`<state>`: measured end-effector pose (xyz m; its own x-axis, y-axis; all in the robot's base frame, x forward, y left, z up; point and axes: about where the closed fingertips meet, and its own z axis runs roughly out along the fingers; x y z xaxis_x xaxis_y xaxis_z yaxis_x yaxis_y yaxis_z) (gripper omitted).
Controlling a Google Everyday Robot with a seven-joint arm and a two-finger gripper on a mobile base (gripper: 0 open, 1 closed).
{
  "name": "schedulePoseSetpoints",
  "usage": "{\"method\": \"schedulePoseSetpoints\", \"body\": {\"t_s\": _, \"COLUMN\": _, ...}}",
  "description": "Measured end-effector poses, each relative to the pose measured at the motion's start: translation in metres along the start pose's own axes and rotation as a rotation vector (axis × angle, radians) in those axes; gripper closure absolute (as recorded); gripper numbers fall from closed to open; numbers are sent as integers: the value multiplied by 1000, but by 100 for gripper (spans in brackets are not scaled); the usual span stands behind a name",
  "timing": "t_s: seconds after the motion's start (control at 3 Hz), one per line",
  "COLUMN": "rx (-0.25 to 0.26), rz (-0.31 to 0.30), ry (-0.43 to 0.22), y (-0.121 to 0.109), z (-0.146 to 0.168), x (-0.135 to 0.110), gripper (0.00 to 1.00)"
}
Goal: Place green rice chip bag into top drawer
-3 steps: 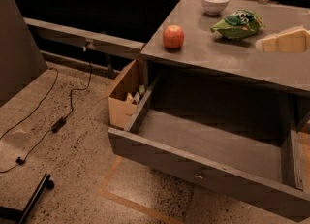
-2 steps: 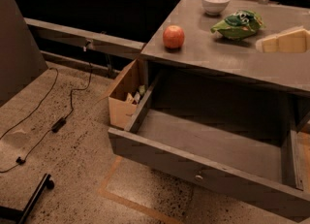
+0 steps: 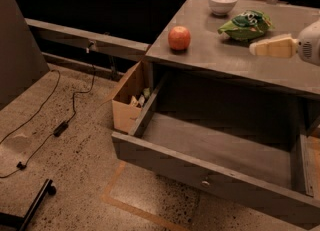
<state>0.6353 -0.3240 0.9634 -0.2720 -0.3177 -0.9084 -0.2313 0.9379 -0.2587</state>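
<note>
The drawer [image 3: 165, 159] stands pulled open across the lower frame, unchanged. Above it at the right edge, the gripper [image 3: 261, 48] has slid slightly left over the table [image 3: 210, 60], arm reaching in level; I cannot tell whether it is open or closed. Just beyond, upper right, the bag [image 3: 245, 24] lies ungrasped, so pickup probably comes next.

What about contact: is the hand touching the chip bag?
No. Camera view puts the hand right beside the chip bag; it is still clear of the bag.
</note>
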Motion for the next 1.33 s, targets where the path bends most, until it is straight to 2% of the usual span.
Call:
{"method": "schedulePoseSetpoints", "body": {"t_s": 0.67, "rx": 3, "rz": 43, "ry": -30, "y": 6, "z": 97, "x": 19, "gripper": 0}}
{"method": "schedulePoseSetpoints", "body": {"t_s": 1.0, "rx": 13, "rz": 47, "ry": -48, "y": -4, "z": 158, "x": 27, "gripper": 0}}
{"method": "schedulePoseSetpoints", "body": {"t_s": 1.33, "rx": 25, "rz": 44, "ry": -70, "y": -13, "z": 192, "x": 22, "gripper": 0}}
